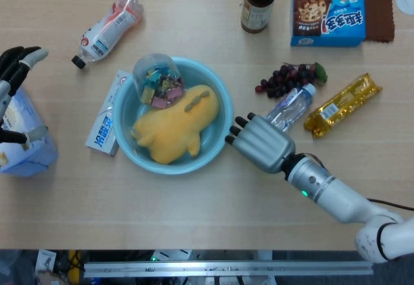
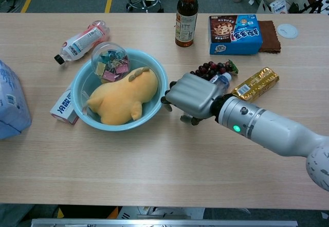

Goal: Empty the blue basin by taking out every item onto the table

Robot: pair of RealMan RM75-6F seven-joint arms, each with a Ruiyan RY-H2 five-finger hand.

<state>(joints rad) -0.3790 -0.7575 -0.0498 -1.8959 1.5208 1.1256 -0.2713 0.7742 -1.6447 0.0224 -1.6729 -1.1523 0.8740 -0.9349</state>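
The blue basin lies left of the table's middle. Inside it lies a yellow plush toy, with a clear jar of coloured clips tipped against the far-left rim. My right hand is flat at the basin's right side, holding nothing, and its fingertips touch the rim. At the far left edge my left hand hovers with fingers apart over a pale blue pack, holding nothing.
Behind my right hand lie a small clear bottle, dark grapes and a gold snack bar. A toothpaste box touches the basin's left side. A pink-labelled bottle, dark bottle and cookie box sit farther back.
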